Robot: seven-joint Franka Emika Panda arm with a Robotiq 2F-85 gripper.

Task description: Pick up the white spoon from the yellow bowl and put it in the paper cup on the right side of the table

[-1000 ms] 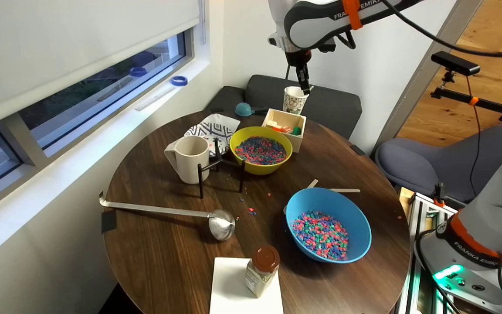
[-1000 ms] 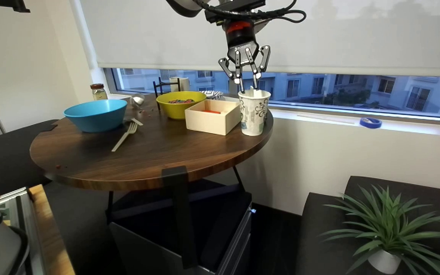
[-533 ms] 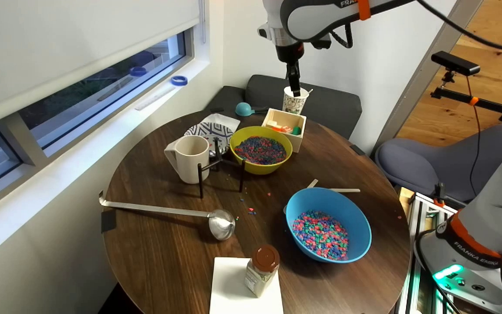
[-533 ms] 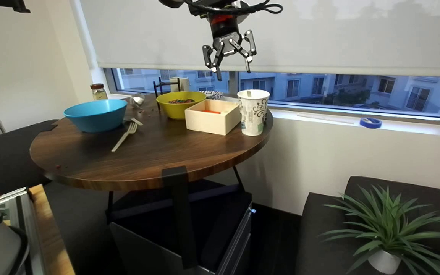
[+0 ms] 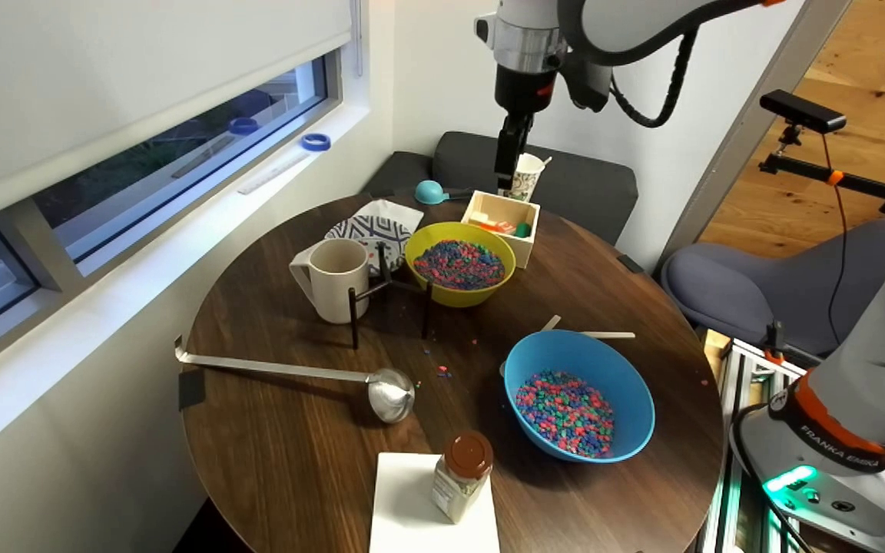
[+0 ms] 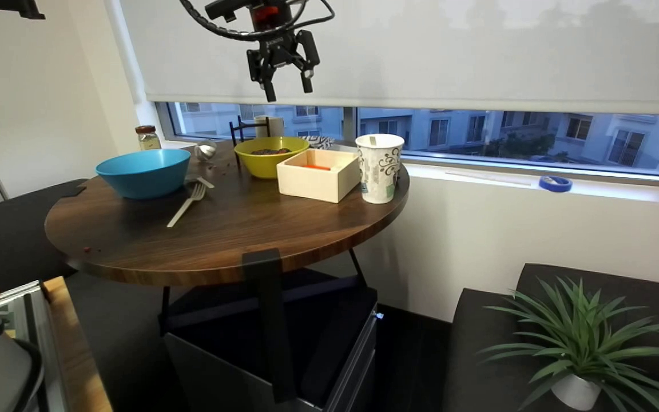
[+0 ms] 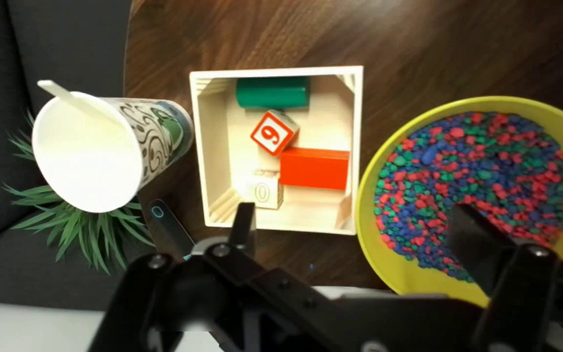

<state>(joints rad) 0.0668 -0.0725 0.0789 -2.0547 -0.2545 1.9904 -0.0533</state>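
Note:
The white spoon point(image 7: 57, 90) leans inside the paper cup point(image 7: 160, 129); its pale handle sticks out past the rim and its lower end is lost in the bright interior. The cup point(image 6: 380, 171) stands upright close to the table edge, beside the wooden box. My gripper point(image 6: 289, 90) hangs in the air, clear of the cup. Its fingers are wide apart with nothing between them, and the wrist view shows it over the gap between box and yellow bowl. The yellow bowl point(image 5: 462, 299) is filled with red, blue and green pebbles.
A wooden box point(image 7: 276, 73) with blocks sits between cup and yellow bowl. Around them are a cream mug point(image 5: 339, 288), a black stand point(image 5: 385, 283), a metal ladle point(image 5: 390, 395), a blue bowl point(image 5: 619, 369), a fork point(image 6: 186, 205) and a spice jar point(image 5: 462, 480).
The gripper has spread its fingers and let go of the spoon, which now rests in the cup. It has risen and moved away from the cup toward the yellow bowl.

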